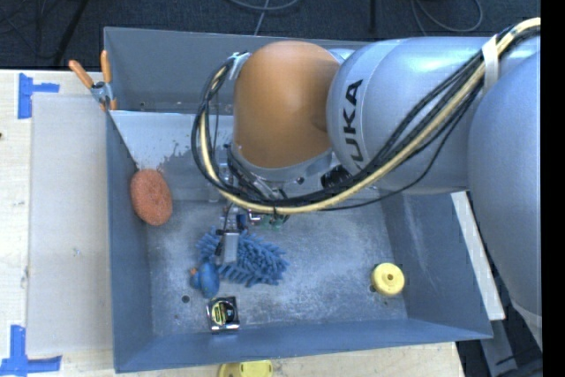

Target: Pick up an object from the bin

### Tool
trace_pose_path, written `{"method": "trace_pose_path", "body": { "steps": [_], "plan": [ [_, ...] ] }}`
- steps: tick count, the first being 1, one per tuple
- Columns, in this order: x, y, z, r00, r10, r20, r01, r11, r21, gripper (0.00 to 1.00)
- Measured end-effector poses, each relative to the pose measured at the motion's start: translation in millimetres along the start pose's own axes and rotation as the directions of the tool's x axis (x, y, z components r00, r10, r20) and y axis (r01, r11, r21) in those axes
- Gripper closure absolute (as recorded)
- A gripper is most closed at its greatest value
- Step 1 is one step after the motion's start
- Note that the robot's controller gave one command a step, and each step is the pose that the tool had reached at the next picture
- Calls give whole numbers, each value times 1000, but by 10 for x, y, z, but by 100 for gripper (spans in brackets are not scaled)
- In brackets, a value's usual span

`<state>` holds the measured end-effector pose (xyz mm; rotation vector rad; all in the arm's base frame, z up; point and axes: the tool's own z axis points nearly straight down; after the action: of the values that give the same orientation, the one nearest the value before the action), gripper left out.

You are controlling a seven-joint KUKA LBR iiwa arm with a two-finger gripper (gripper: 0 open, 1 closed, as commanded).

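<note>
My gripper (231, 241) hangs below the arm's wrist, low over the middle of the bin floor. Its tip is down on the upper left part of a blue rubbery toy (256, 260) with many soft spikes. A rounder blue end of that toy (207, 279) sticks out to the lower left. Whether the toy is gripped cannot be made out. A small black and yellow tape measure (223, 312) lies just below the toy, near the front wall.
A brownish orange oval lump (152, 196) rests against the left wall. A yellow round piece (387, 278) lies on the floor to the right. The arm and its orange cover hide the back middle of the bin.
</note>
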<state>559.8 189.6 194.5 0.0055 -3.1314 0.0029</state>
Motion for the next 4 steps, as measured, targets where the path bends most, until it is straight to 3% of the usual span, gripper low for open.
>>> {"method": "trace_pose_path", "body": {
  "steps": [1,3,4],
  "plan": [
    [-17,-10,-49,1000,4,8,-4,1000,-2,0],
    [238,-394,954,998,-60,12,60,998,-2,0],
    [106,-603,1252,944,329,10,-329,944,-5,100]
  ]
}}
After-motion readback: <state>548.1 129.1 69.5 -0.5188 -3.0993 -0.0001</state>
